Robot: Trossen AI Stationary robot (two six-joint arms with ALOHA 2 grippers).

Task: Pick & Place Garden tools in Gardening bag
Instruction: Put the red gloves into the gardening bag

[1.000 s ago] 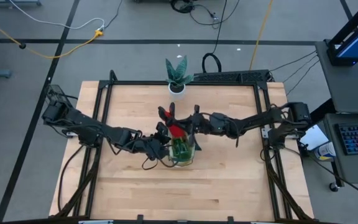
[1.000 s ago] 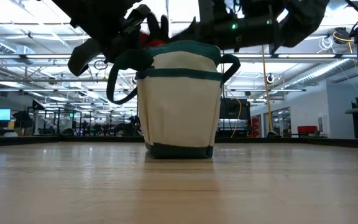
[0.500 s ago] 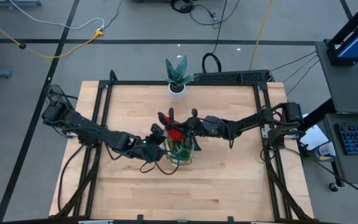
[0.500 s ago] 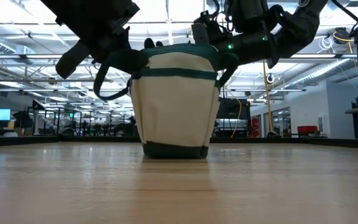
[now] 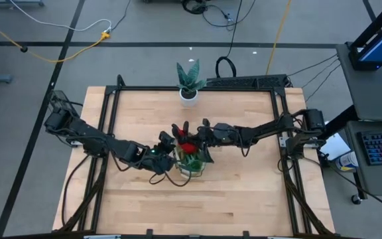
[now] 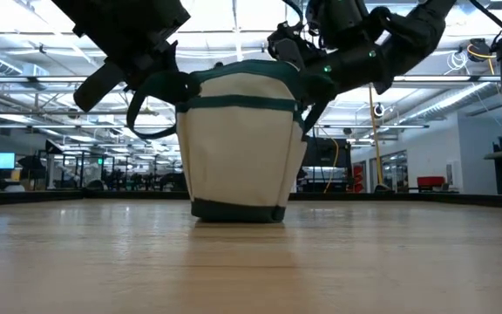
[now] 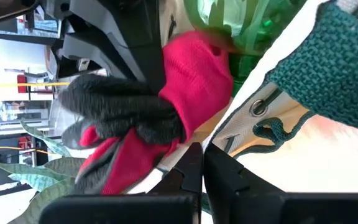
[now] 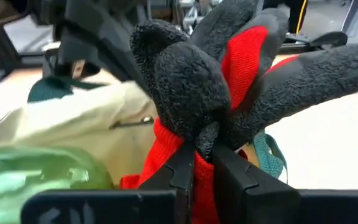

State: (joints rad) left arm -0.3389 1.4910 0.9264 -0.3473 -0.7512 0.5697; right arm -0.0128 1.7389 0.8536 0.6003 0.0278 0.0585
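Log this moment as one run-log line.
left gripper: shut, at gardening bag rim | right gripper: shut on red-and-black glove, over the bag | green spray bottle: inside bag

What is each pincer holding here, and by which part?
The right pincer is shut on the red and black glove, pinching its fabric near the finger bases, above the gardening bag. The left pincer is shut on the bag's rim.

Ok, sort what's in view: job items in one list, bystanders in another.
Job:
- gardening bag
- red and black glove, pinched in the right end effector over the bag
- green spray bottle inside the bag
- left end effector, shut on the bag's rim

Just there:
- potted plant
- table
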